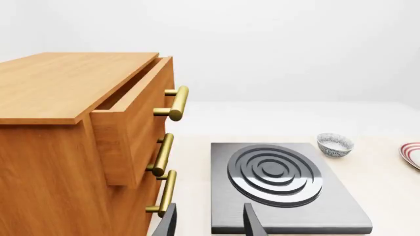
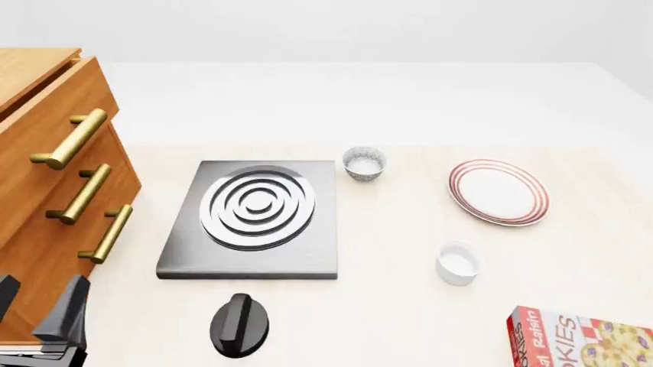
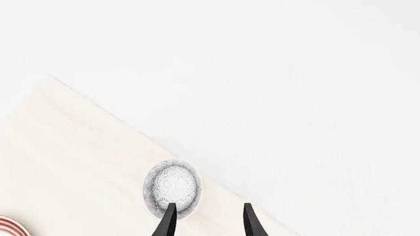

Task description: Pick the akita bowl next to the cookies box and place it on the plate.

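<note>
One akita bowl (image 3: 172, 189), grey-patterned outside and white inside, stands close to the table's edge in the right wrist view. My right gripper (image 3: 208, 223) hangs open above it, one fingertip over its rim, and holds nothing. The plate's red-ringed rim (image 3: 7, 227) shows at that view's corner. The right gripper is out of the front view. There a look-alike bowl (image 2: 365, 163) (image 1: 335, 145) sits by the stove, far from the cookies box (image 2: 582, 340), which lies at the front right. The plate (image 2: 498, 192) (image 1: 412, 155) is empty. My left gripper (image 2: 36, 302) (image 1: 210, 223) is open and empty at the front left.
A wooden drawer cabinet (image 2: 51, 176) with brass handles fills the left side, its top drawer slightly open (image 1: 131, 105). A grey stove plate (image 2: 255, 214) lies mid-table with a black knob (image 2: 240, 325) before it. A plain white cup (image 2: 457, 262) stands between plate and cookies box.
</note>
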Robot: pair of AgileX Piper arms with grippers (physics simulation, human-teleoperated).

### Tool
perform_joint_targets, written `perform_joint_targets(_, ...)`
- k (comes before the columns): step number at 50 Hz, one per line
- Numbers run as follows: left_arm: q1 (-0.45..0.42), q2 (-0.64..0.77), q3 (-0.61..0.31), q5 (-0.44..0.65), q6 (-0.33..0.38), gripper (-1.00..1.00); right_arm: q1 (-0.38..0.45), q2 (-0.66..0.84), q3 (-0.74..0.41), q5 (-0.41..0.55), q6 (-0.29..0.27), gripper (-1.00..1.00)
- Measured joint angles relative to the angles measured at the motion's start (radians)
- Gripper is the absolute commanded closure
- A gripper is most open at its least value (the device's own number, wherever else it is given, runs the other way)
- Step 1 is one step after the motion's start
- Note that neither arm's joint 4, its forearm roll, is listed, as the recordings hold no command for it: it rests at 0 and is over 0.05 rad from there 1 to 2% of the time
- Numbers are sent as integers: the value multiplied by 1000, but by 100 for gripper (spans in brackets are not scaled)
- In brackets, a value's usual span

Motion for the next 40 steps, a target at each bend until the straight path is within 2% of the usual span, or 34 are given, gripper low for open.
perform_joint_targets(40, 0, 0, 0, 0, 0, -100, 30, 177, 31, -128, -21, -100)
